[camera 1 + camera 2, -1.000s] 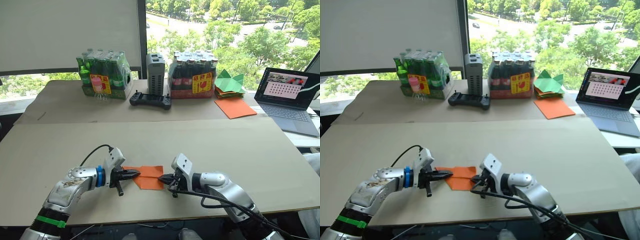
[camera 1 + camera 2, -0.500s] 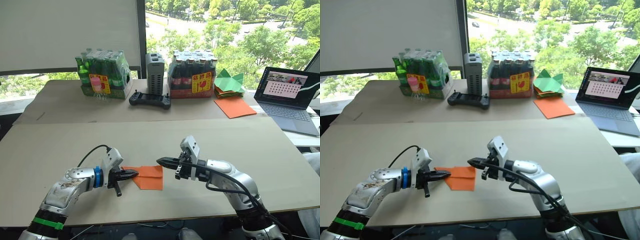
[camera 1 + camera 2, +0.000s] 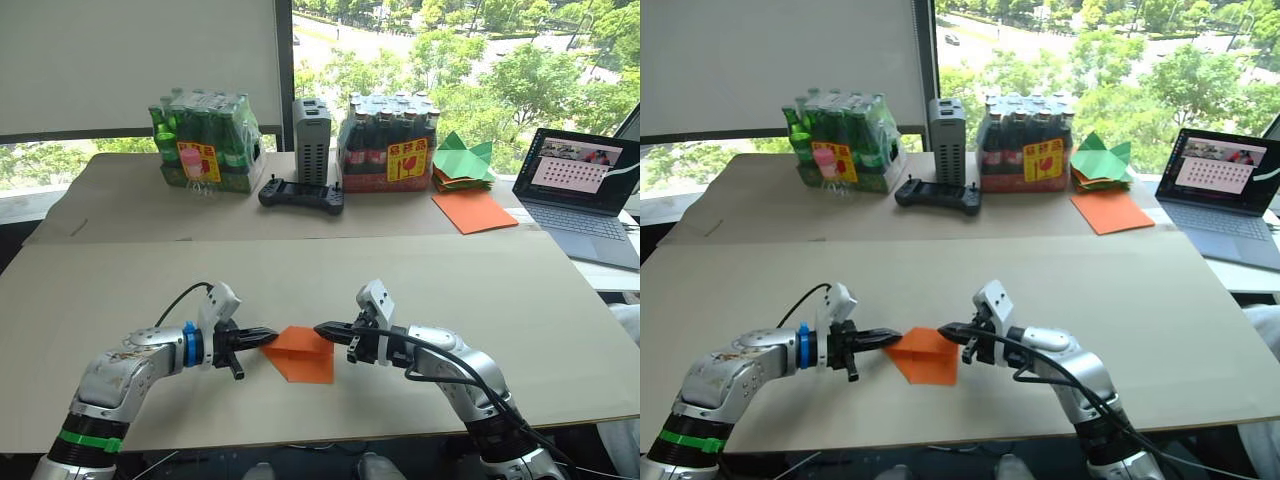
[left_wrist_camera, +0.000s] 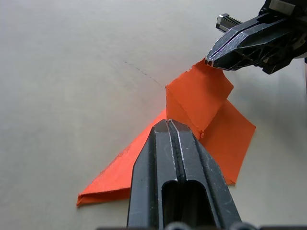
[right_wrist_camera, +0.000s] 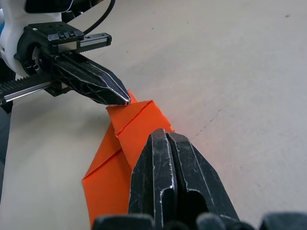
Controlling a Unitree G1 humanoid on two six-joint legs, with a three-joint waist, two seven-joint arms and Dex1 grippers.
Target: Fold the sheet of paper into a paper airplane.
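I am counting one folded sheet of paper (image 3: 301,352) on the near table, with two grippers at it: the left gripper (image 3: 267,338) and the right gripper (image 3: 322,328). Farther back I am seeing two shrink-wrapped bottle packs (image 3: 205,146) (image 3: 391,152), one grey box (image 3: 311,142), one black controller (image 3: 301,196), one smooth orange sheet (image 3: 474,211), one stack of green paper shapes (image 3: 461,163) and one laptop (image 3: 585,190).

Left end effector (image 3: 268,338) and right end effector (image 3: 322,328) closed, tips facing.
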